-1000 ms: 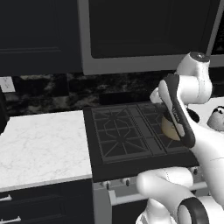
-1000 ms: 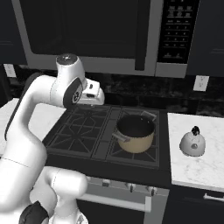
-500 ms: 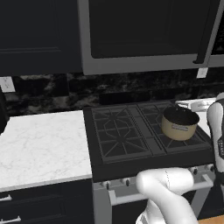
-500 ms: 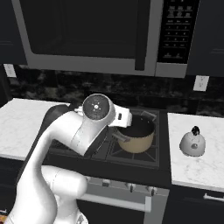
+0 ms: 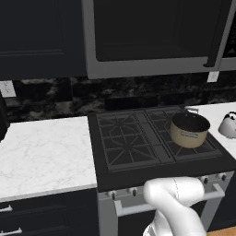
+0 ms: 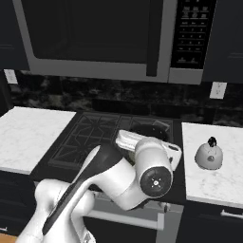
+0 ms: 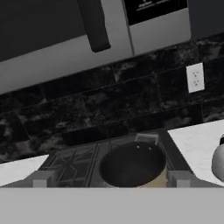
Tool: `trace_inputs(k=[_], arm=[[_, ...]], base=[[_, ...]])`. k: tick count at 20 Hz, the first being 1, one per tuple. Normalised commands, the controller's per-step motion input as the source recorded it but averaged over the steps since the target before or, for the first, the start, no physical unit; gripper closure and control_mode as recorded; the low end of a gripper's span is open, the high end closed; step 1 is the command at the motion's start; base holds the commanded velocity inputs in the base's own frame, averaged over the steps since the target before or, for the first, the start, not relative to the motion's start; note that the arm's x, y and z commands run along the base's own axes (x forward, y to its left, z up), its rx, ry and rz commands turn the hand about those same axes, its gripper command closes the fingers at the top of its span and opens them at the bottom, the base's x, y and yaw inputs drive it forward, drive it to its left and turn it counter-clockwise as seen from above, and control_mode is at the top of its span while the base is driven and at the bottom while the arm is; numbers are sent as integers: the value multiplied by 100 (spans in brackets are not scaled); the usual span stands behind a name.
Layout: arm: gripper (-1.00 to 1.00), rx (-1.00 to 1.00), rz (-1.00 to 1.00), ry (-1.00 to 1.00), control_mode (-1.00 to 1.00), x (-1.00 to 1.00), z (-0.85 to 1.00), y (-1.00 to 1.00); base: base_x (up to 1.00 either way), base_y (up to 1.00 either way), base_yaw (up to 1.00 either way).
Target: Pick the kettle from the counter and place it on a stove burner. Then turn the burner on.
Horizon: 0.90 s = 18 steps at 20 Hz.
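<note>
The small white kettle (image 6: 208, 155) with a dark knob stands upright on the white marble counter (image 6: 219, 182) right of the stove. It also sits at the right edge in the left base view, kettle (image 5: 228, 125), and in the hand view, kettle (image 7: 218, 161). My gripper (image 7: 110, 179) is open, its two fingertips (image 7: 41, 178) far apart with nothing between them. It hangs low in front of the stove and faces the back wall, left of the kettle and apart from it. An empty stove burner (image 5: 126, 148) lies at the front left of the cooktop.
A tan pot (image 5: 189, 129) with a black inside occupies the right front burner, between the gripper and the back wall, pot (image 7: 133, 166). My arm's elbow (image 6: 153, 180) bulks in front of the stove. A microwave (image 6: 99, 38) hangs above. More counter (image 5: 41, 147) lies left.
The arm has swung down from above the cooktop to low in front of the stove, uncovering the pot in the left base view. The kettle and the pot have not moved.
</note>
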Motion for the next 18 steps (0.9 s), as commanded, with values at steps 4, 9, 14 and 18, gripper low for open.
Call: trace_inputs(k=[4, 9, 14, 18], arm=[[-100, 7, -1, -3, -100, 7, 17, -100], [-100, 8, -1, 4, -100, 38, 13, -100], [-100, 1, 16, 32, -100, 63, -37, -100], [-100, -20, 15, 54, -100, 74, -80, -34]], base=[[0, 0, 0], [0, 0, 0], [0, 0, 0], [0, 0, 0]])
